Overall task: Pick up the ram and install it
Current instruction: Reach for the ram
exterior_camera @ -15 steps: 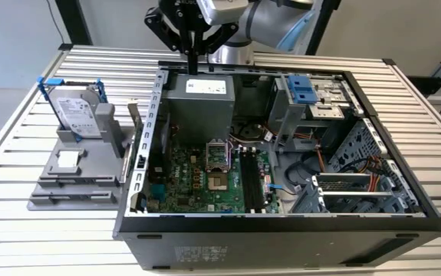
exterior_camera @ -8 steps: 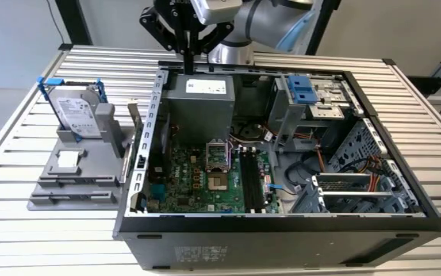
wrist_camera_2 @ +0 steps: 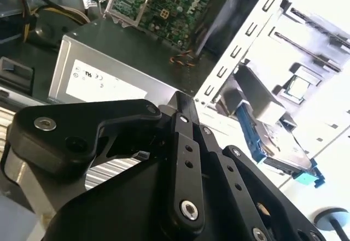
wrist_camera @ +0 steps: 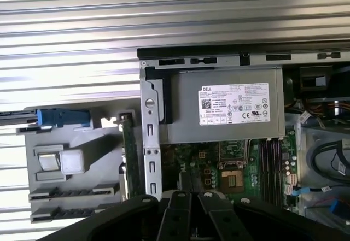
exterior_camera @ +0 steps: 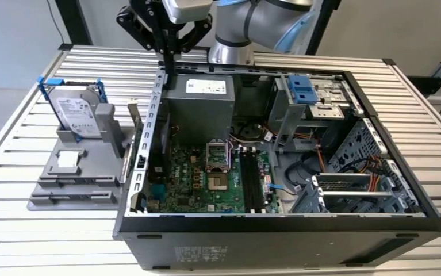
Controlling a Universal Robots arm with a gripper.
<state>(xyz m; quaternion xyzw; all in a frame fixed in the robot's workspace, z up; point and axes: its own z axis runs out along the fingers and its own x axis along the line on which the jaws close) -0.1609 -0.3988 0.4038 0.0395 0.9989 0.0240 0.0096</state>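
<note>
At the exterior view's left, a grey plastic holder (exterior_camera: 75, 172) sits on the slatted metal worktop (exterior_camera: 98, 63), at nine o'clock from the open black computer case (exterior_camera: 282, 230). A silver hard drive in a blue frame (exterior_camera: 76, 109) stands upright at the holder's twelve o'clock end. A green circuit card (exterior_camera: 133, 129) stands on edge along the holder's three o'clock side, just beside the case wall. Over the case's eleven o'clock corner hangs the black gripper (exterior_camera: 172, 50). Its fingers (wrist_camera_2: 185, 159) pinch a thin dark ram stick (exterior_camera: 171, 66) that points straight down above the rear rim. Inside the case, a grey power supply box (exterior_camera: 199, 109) lies at twelve o'clock of the green motherboard (exterior_camera: 197, 178). The black memory slots (exterior_camera: 251, 181) run along the board's three o'clock edge, well apart from the ram stick.
</note>
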